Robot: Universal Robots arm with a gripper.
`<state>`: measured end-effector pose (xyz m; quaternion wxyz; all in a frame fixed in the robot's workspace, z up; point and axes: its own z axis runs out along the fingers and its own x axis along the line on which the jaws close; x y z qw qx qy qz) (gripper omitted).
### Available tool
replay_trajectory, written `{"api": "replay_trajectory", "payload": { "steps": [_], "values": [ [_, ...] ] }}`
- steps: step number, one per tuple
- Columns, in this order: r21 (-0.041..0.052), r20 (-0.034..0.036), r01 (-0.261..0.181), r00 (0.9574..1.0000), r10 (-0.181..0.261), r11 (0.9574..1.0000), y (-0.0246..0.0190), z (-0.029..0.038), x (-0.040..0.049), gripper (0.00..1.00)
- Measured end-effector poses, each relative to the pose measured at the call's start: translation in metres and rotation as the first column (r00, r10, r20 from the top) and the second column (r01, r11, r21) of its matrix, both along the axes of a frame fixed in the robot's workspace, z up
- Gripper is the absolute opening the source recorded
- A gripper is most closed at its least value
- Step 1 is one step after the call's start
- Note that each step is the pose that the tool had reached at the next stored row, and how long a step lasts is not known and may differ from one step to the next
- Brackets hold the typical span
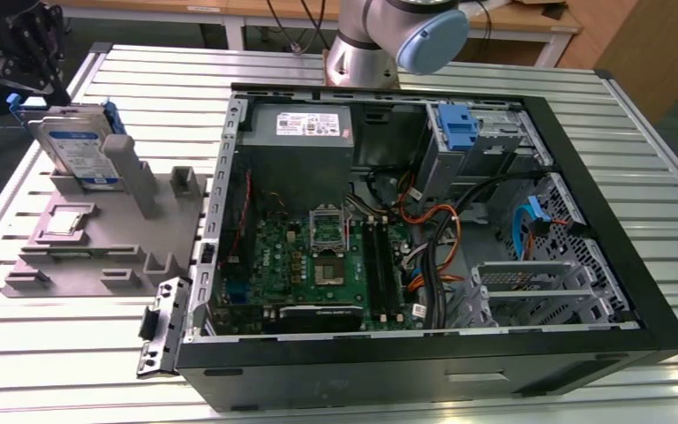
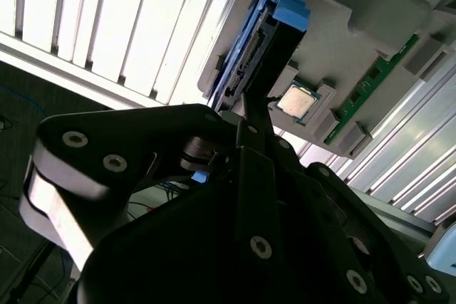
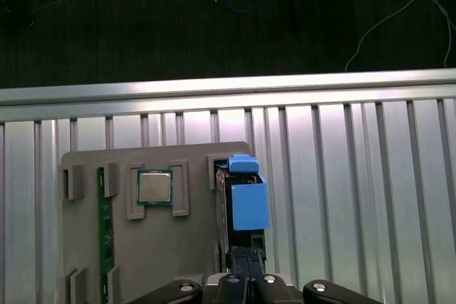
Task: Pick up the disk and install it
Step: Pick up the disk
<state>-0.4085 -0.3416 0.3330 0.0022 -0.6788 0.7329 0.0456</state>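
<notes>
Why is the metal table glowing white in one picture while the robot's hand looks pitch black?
In the second wrist view, the table glares almost white, leaving the hand a dark backlit shape; in the first wrist view it shines more softly, with dark floor beyond; in the exterior view the light is even.

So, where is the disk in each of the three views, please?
Exterior view: the disk stands upright in the grey holder, at the exterior view's left.
Second wrist view: the disk is edge-on, next to the processor chip.
First wrist view: the disk is seen from above, next to the chip.
Shared landmark: that processor chip in the holder.
</notes>
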Motion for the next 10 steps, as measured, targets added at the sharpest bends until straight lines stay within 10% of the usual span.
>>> {"api": "replay_trajectory", "payload": {
  "steps": [5, 10],
  "values": [
    [0.0, 0.0, 0.0, 1.0, 0.0, 1.0, 0.0001, 0.0, 0.0, 0.11],
    [0.0, 0.0, 0.0, 1.0, 0.0, 1.0, 0.0001, 0.0, 0.0, 0.35]
  ]
}}
